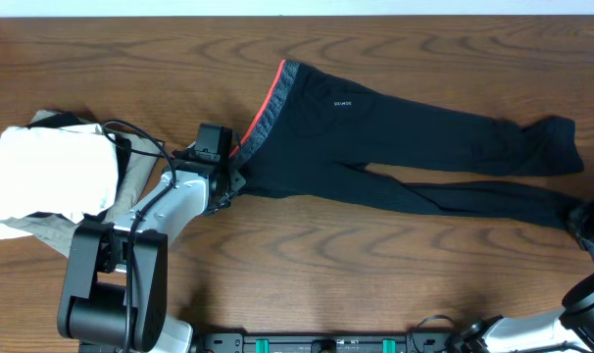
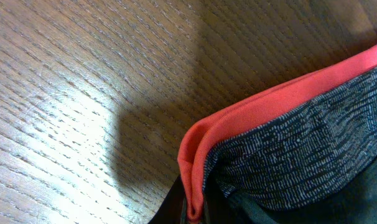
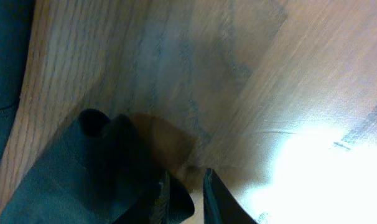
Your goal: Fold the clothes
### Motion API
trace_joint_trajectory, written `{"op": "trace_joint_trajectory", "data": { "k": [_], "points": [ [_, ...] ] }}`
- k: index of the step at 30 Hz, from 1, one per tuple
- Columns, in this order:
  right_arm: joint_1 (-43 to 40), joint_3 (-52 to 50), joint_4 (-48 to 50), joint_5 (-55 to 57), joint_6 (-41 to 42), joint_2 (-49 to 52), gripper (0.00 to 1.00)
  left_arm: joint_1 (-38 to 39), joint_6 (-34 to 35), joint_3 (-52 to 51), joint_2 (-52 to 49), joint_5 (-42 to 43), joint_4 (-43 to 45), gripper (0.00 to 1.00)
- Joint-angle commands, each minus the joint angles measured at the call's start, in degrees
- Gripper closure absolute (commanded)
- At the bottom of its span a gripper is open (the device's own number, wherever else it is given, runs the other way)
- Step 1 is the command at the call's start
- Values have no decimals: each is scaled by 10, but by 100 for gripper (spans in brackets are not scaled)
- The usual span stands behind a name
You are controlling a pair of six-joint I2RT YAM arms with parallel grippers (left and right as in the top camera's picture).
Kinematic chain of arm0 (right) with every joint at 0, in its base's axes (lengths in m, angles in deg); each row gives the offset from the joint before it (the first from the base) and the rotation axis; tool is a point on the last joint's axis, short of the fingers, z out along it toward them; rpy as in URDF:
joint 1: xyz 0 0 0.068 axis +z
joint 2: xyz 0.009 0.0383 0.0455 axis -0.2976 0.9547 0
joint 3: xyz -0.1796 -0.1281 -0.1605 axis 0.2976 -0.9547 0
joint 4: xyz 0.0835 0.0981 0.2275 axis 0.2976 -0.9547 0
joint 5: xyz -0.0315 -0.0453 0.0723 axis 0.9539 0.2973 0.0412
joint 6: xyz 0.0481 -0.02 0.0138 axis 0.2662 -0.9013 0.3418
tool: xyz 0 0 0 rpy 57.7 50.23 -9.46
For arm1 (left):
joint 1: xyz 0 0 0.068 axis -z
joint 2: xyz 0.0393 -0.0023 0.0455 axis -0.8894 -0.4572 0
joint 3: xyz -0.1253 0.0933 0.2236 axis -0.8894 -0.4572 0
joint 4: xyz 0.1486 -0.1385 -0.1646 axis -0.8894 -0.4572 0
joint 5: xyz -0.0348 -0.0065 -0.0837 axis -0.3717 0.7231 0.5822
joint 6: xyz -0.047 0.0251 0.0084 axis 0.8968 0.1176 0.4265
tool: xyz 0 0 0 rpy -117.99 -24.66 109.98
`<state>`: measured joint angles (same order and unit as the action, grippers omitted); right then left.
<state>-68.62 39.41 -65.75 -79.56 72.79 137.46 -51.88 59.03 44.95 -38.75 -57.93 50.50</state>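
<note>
Leggings (image 1: 375, 147) lie flat across the desk (image 1: 356, 284), legs toward its right edge. Left gripper (image 1: 228, 178) clamped on waistband corner (image 2: 198, 140); right gripper (image 1: 589, 224) at a cuff (image 3: 83, 162), hold cannot be told. Risk: cuff slipping, fold skewing

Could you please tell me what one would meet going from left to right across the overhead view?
White folded garment → left gripper → leggings, waistband end first, legs stretching rightward → right gripper at the far cuff.
</note>
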Motion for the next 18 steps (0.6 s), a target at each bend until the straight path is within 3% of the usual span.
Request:
{"op": "trace_joint_trajectory", "data": {
  "k": [1,10,18],
  "points": [
    [-4,-11,12,-32,-14,-2,79,-6,-8,-22,-19,-24,-11,94],
    [-5,-9,24,-93,-22,-2,60,-6,-8,-22,-19,-24,-12,94],
    [-9,12,-1,-104,-22,-4,55,-6,-8,-22,-19,-24,-12,94]
  ]
}}
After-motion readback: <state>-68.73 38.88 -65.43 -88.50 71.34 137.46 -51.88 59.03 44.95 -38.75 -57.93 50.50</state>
